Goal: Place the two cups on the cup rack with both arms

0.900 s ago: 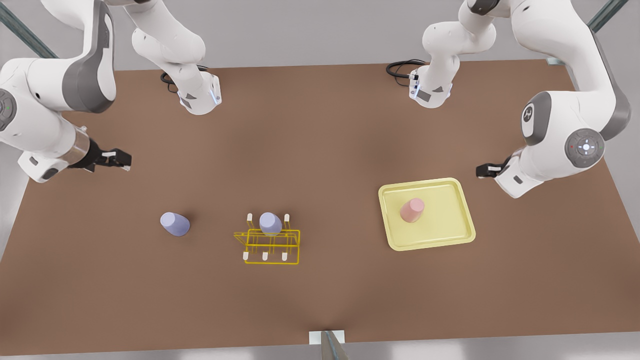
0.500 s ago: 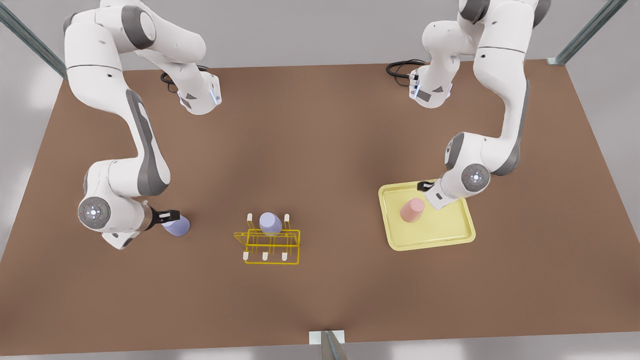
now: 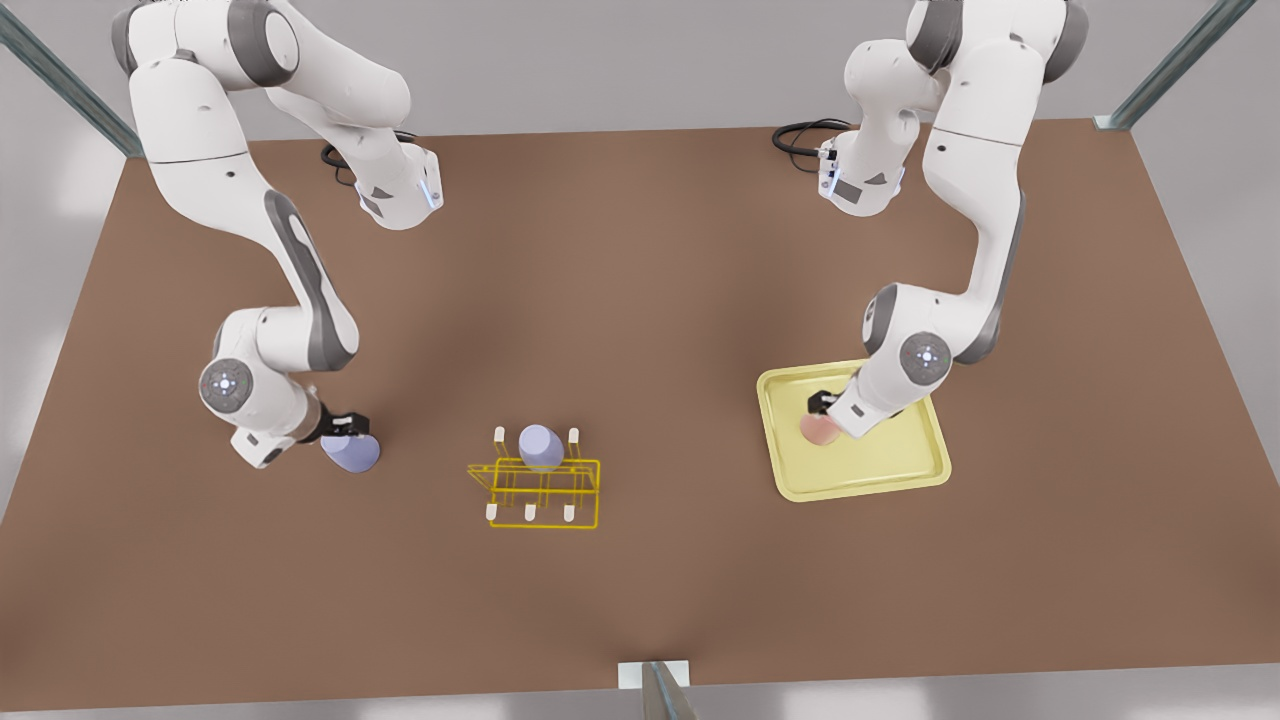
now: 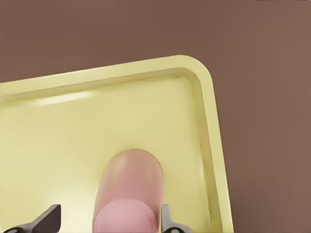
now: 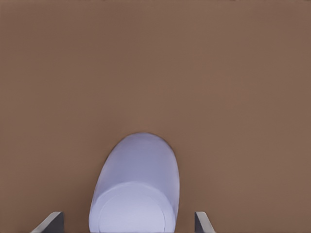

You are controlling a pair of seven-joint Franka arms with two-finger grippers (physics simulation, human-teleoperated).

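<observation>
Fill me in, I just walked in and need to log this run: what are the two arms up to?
Both arms are reaching for cups to put on the yellow cup rack, where one lavender cup already sits. The left gripper is open around the pink cup on the pale-yellow tray, at the front view's right. The right gripper is open around the other lavender cup, standing on the brown table at the front view's left. Neither cup is lifted yet.

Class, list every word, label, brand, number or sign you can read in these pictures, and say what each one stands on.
None: no readable text.
The pink cup, the lavender cup, the yellow rack and the tray are plain.
Small marks on the arm joints are too small to read.
</observation>
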